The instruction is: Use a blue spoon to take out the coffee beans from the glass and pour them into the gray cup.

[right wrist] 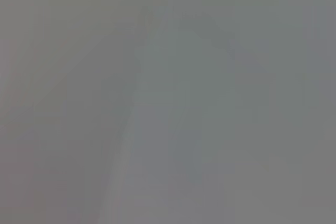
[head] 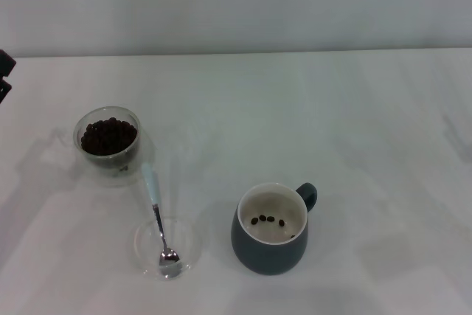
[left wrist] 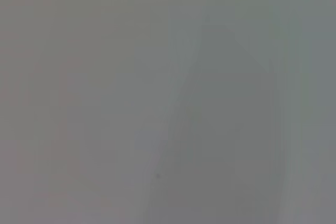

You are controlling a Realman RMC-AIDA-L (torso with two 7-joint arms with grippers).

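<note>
1. The white bench (head: 354,123) carries everything.
2. The gray cup (head: 270,230) stands near the front, handle pointing away to the right, with a few beans inside.
3. The glass (head: 108,140) sits to the left, full of coffee beans (head: 108,136).
4. A shallow clear dish (head: 167,247) lies in front of the glass.
5. The blue spoon (head: 157,212) rests with its bowl in the dish, handle toward the glass.
6. The left gripper (head: 4,75) shows only as a dark edge at far left; it is open. The right gripper is unseen.

glass dish (head: 184,250) | front-left on white table (head: 354,123)
</note>
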